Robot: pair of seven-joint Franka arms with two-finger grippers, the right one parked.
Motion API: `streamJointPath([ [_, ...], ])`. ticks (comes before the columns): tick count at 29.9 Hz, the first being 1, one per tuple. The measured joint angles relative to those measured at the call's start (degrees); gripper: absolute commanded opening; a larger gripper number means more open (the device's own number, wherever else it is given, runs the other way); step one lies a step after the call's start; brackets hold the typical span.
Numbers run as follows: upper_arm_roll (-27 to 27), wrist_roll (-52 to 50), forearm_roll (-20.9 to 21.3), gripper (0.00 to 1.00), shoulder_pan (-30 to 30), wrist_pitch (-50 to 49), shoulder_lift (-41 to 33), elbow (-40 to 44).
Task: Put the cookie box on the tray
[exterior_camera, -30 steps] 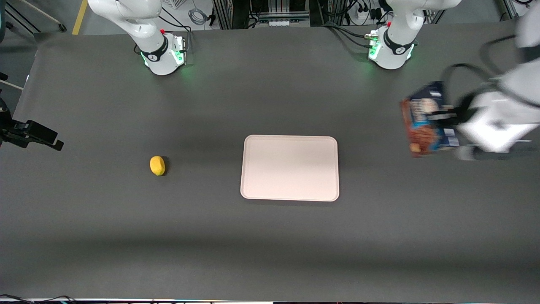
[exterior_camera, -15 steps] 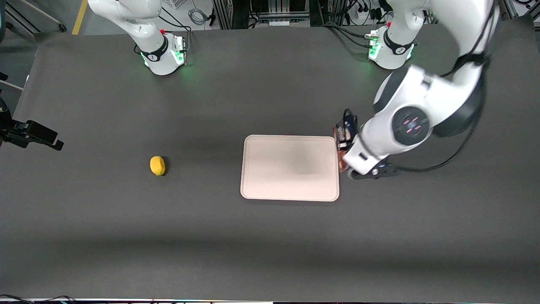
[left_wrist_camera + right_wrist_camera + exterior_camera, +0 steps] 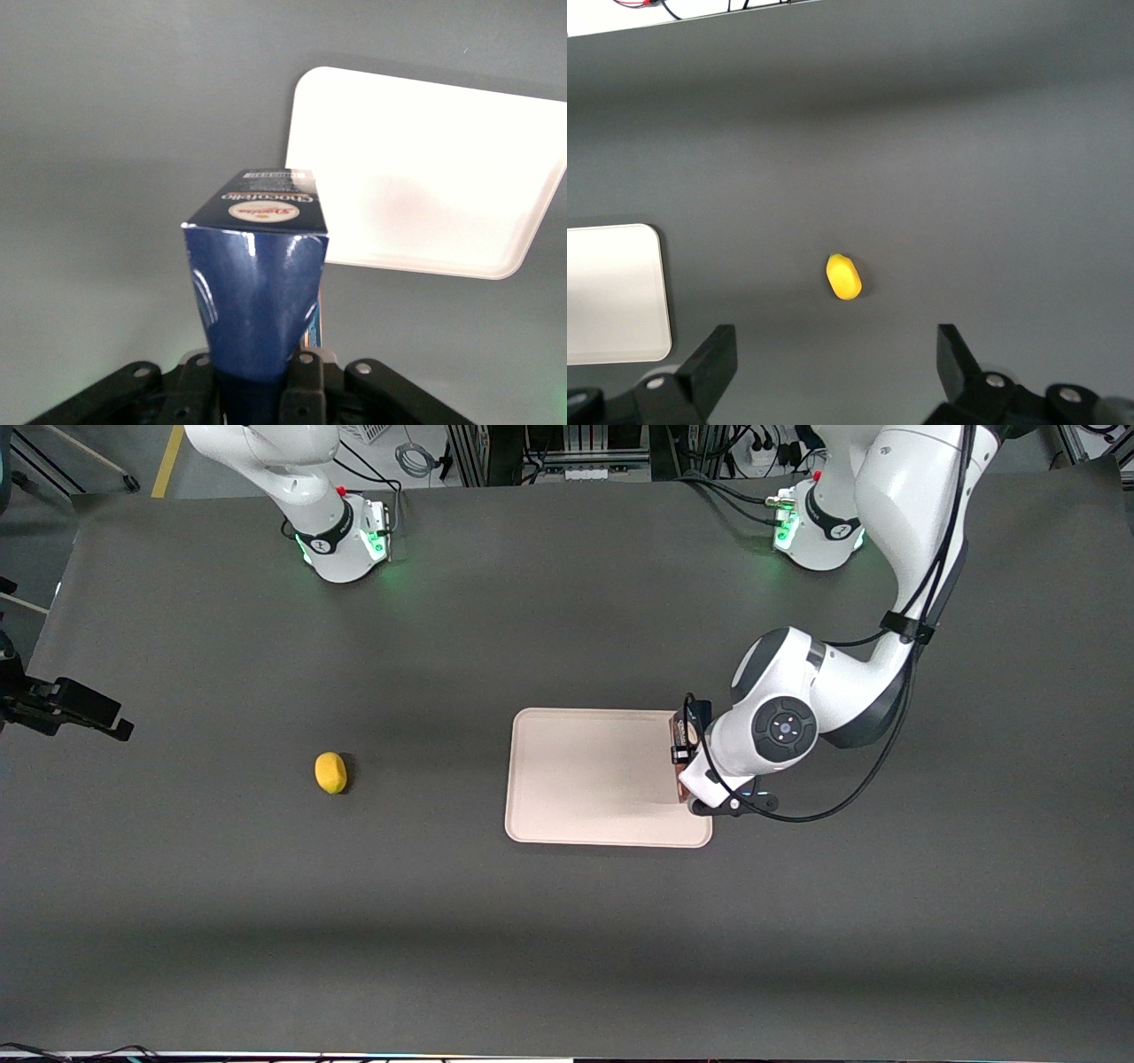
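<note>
My gripper (image 3: 257,390) hangs over the edge of the large, flat, pale pinkish-cream tray with rounded corners and a low raised rim (image 3: 585,779), at the end of the tray that faces my own base. Its 2 fingers (image 3: 303,385) are pinched on the small dark navy-blue cardboard cookie box (image 3: 257,301), gripping its narrow lower end so that the glossy blue carton stands out from my wrist with its end flap uppermost. That flap carries an oval pale logo with red script.

In the front view only a sliver of the cookie box (image 3: 682,735) shows, brown and dark, tucked against my white wrist housing just above the tray's edge. I cannot tell from either view whether the box touches the tray or is held above it.

In my wrist view the tray (image 3: 425,168) shows bare and bright past the box.

The dark grey table mat (image 3: 266,921) carries the tray near its middle. A small yellow lemon-shaped object (image 3: 330,772) lies on the mat well apart from the tray, toward the parked arm's end of the table.
</note>
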Motion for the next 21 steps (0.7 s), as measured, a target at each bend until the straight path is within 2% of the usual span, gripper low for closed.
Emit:
streamJointPath([
  [4,0.01,0.0,1.42,0.0,-0.03,1.86,0.52,-0.7],
  [5,0.02,0.0,1.57,0.04,-0.03,2.24,0.74,-0.72],
  [6,0.03,0.0,1.67,0.19,-0.03,2.64,0.99,-0.74],
  [7,0.03,0.0,1.77,0.4,-0.03,2.97,1.23,-0.75],
  [8,0.03,0.0,1.89,0.55,-0.03,3.24,1.48,-0.75],
  [10,0.04,0.0,2.31,0.74,-0.03,3.81,1.93,-0.76],
  [11,0.04,0.0,2.53,0.94,-0.03,4.06,2.13,-0.76],
  [12,0.04,0.0,2.69,1.0,-0.03,4.22,2.28,-0.76],
  [21,0.04,0.0,3.03,1.0,0.0,4.47,2.46,-0.54],
])
